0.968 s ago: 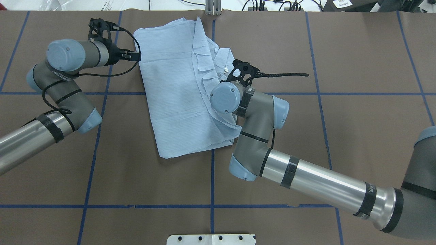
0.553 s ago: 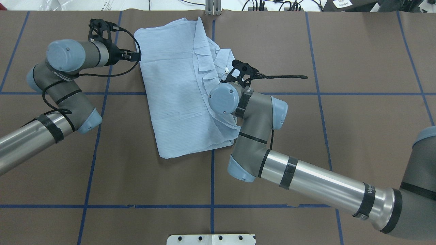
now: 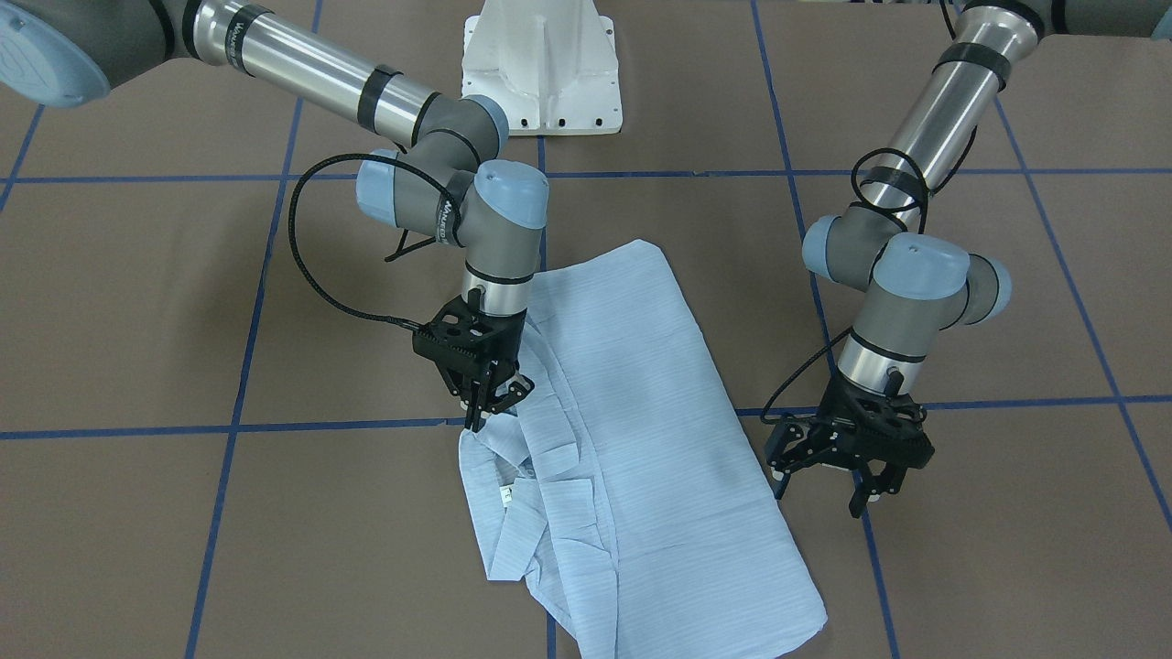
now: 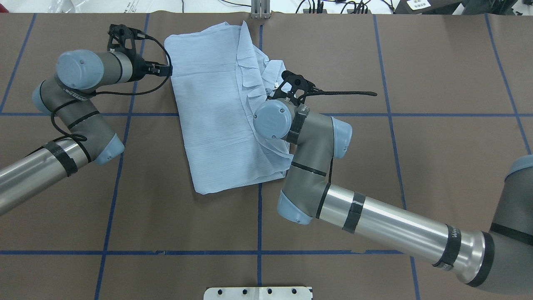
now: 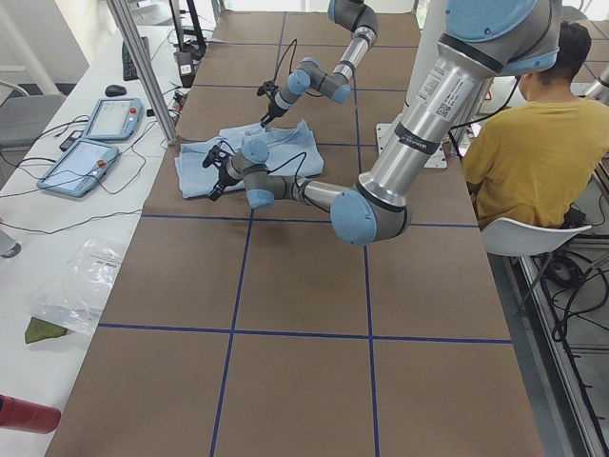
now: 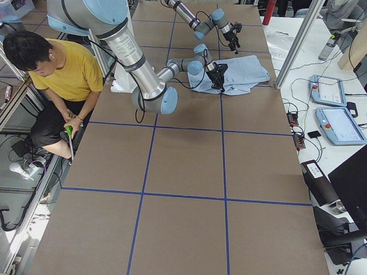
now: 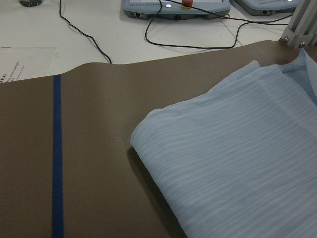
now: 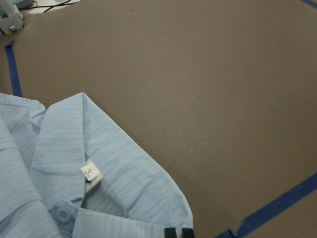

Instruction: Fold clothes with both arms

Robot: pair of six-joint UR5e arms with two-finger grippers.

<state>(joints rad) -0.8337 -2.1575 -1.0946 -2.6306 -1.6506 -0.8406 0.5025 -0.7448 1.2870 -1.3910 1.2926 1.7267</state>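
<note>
The light-blue shirt (image 4: 212,108) lies folded into a long panel at the far middle of the table, with its collar and white neck label (image 8: 91,172) on the robot's right side. It also shows in the front view (image 3: 641,439). My right gripper (image 3: 481,412) points down at the collar edge, its jaws closed on the fabric; its tips show at the bottom of the right wrist view (image 8: 179,233). My left gripper (image 3: 819,490) is open and empty, just off the shirt's far left edge (image 7: 143,144), low over the table.
The white pedestal base (image 3: 540,64) is at the robot's side. An aluminium post (image 4: 260,10) stands at the far table edge behind the shirt. Teach pendants (image 5: 114,119) and cables lie beyond the edge. A person in yellow (image 5: 533,152) sits near the robot.
My right wrist has hardly moved and is still over the shirt's collar side. The left arm and the shirt have hardly moved.
</note>
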